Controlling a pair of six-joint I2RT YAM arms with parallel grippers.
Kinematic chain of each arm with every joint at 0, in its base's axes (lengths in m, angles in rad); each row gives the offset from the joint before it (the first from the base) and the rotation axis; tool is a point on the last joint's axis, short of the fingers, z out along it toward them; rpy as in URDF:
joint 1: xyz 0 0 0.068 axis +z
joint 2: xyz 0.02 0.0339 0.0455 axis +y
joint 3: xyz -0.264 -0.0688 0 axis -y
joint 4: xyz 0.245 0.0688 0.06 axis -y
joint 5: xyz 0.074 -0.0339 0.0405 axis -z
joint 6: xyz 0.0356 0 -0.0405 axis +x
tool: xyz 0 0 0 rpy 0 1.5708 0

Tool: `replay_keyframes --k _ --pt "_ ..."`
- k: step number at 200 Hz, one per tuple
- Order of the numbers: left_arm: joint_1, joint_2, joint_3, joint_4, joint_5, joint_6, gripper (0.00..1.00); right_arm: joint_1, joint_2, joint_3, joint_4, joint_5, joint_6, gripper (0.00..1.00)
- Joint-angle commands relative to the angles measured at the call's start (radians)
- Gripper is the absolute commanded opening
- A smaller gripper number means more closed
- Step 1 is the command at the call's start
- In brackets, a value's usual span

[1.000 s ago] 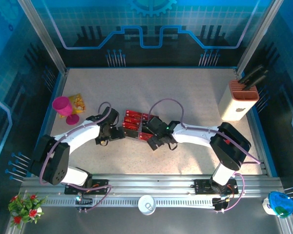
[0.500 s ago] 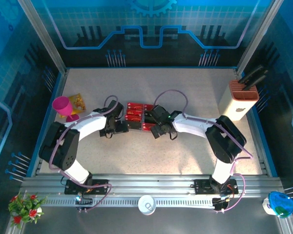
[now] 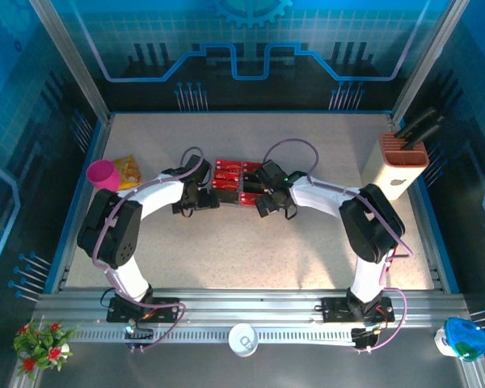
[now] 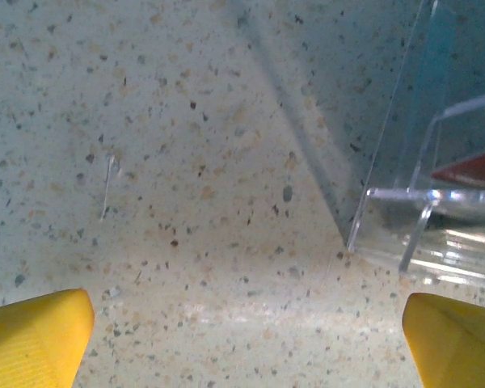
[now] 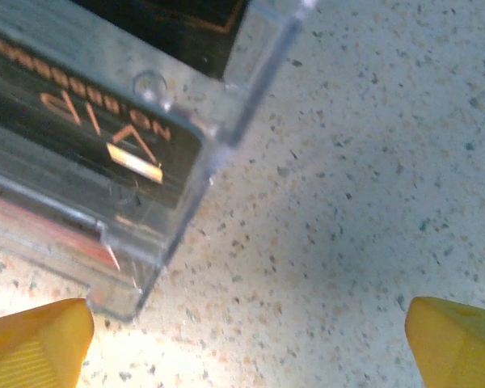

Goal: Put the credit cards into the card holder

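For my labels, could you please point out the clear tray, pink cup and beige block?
clear tray (image 4: 396, 194): left wrist view, near rim.
pink cup (image 3: 103, 174): top view, bowl.
beige block (image 3: 390, 183): top view, front side.

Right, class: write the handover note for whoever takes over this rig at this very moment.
Left gripper: open, empty, beside the tray.
Right gripper: open, empty, at the tray's other end.
Cards: in the tray, between the grippers.
Holder: I can't pick it out.
Done: nothing that shows; no card gripped.
Left: all cards into the holder.
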Motion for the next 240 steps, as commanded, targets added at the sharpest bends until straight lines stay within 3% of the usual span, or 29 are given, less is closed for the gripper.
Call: replay_keyframes --k 1,48,79,124,182,240 --pt "0.002 -0.091 -0.042 -0.022 0.034 -0.006 0.99 -0.004 -0.123 -0.017 -0.086 0.035 0.043 1.0" --pt "0.001 -0.19 -0.045 -0.074 0.062 -0.028 0.99 -0.027 -0.204 0.029 -0.304 0.232 0.214 1.0" --pt "-0.001 -0.207 0.004 -0.102 0.08 -0.038 0.99 -0.106 -0.297 -0.035 -0.35 0.178 0.28 1.0" --pt "-0.013 -0.227 0.062 -0.109 0.096 -0.055 0.99 -0.35 -0.514 -0.242 -0.351 0.061 0.344 0.97" --pt "-0.022 -0.223 0.118 -0.125 0.108 -0.045 0.99 -0.747 -0.636 -0.402 -0.36 -0.068 0.426 0.96" --pt "-0.026 -0.232 0.131 -0.129 0.108 -0.042 0.99 -0.948 -0.614 -0.485 -0.32 -0.107 0.439 0.99"
